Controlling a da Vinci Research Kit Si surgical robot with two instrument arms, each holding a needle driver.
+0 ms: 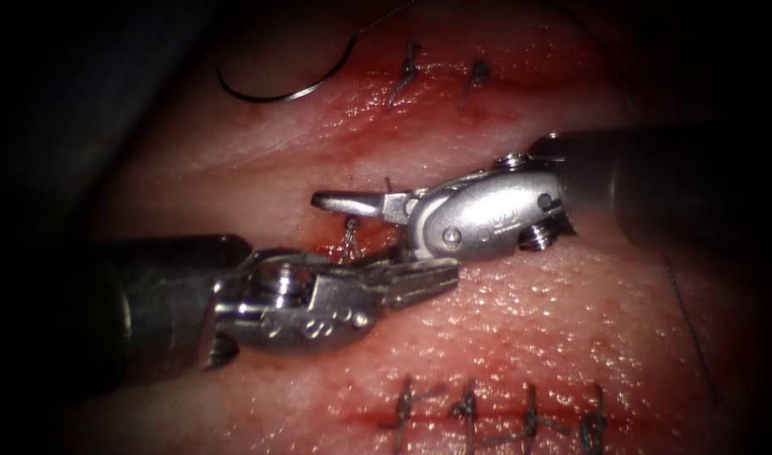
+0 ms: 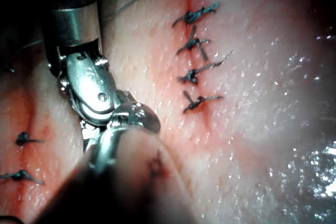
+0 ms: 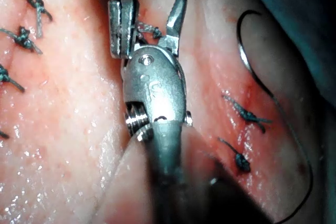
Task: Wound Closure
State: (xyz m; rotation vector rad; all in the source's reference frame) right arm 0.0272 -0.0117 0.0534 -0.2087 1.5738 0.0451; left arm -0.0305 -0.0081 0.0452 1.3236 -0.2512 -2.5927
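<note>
The curved needle [image 1: 276, 93] lies loose on the tissue [image 1: 538, 329] at the upper left, held by neither tool; it is also on the tissue in the right wrist view [image 3: 240, 45]. The left tool [image 1: 447, 275] comes in from the left, its jaws shut over the red cut [image 1: 331, 246]. A short twisted thread [image 1: 350, 240] rises from them. The right tool [image 1: 340, 221] reaches in from the right with its jaws open around that thread [image 3: 149, 29]. One of its jaws is hidden behind the left tool [image 3: 123, 51].
Several tied stitches [image 1: 495, 417] close a lower cut, and two more stitches [image 1: 441, 76] sit above. A loose thread [image 1: 689, 324] runs down the right side. The right tool's wrist [image 2: 90, 85] stands beside a row of stitches [image 2: 197, 51].
</note>
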